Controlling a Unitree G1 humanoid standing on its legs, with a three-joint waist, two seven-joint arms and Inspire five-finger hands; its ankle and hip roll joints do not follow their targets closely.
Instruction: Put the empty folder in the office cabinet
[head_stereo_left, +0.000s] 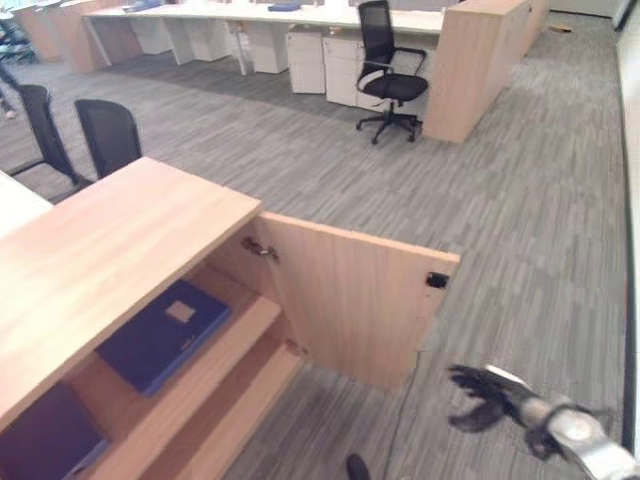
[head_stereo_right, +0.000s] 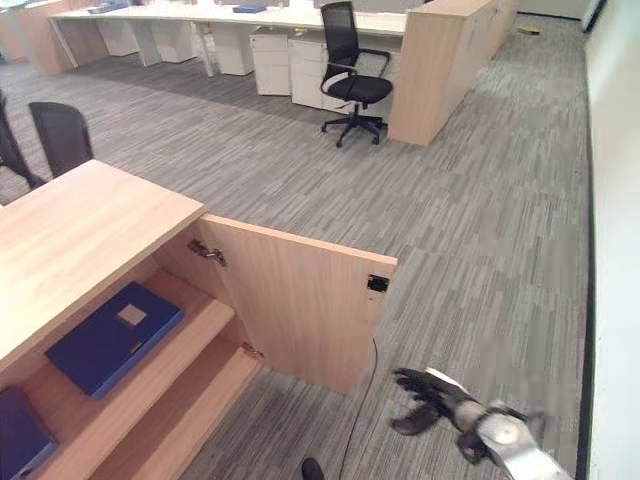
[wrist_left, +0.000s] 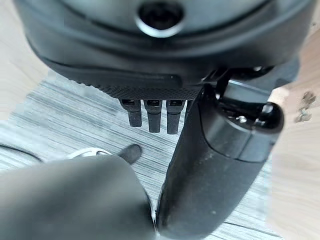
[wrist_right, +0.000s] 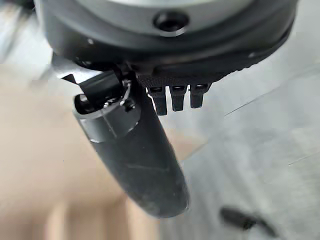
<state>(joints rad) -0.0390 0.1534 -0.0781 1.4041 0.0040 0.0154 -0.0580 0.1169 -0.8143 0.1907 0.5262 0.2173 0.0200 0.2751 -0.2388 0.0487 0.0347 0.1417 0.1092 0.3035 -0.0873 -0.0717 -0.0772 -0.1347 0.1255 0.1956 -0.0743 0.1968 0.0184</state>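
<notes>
Folder (head_stereo_left: 162, 335) flat on cabinet (head_stereo_left: 120, 250) shelf (door open), right robot hand (head_stereo_left: 485, 398) well apart, fingers relaxed, empty.

A: What covers the floor?

B: Grey striped carpet (head_stereo_left: 330, 180) runs across the whole frame, from the bottom edge to the far desks.

A: And the furniture at the top?

B: A long white desk (head_stereo_left: 250, 14) spans the upper left to upper centre, with white drawer units (head_stereo_left: 325, 65) tucked under it. A black office chair (head_stereo_left: 388, 72) on castors stands at upper centre. Just right of it is a light wood partition (head_stereo_left: 478, 62).

A: Anything on the left?

B: Two dark mesh chairs (head_stereo_left: 105, 135) at the left edge. A pale wall (head_stereo_right: 612, 200) lines the right side.
</notes>
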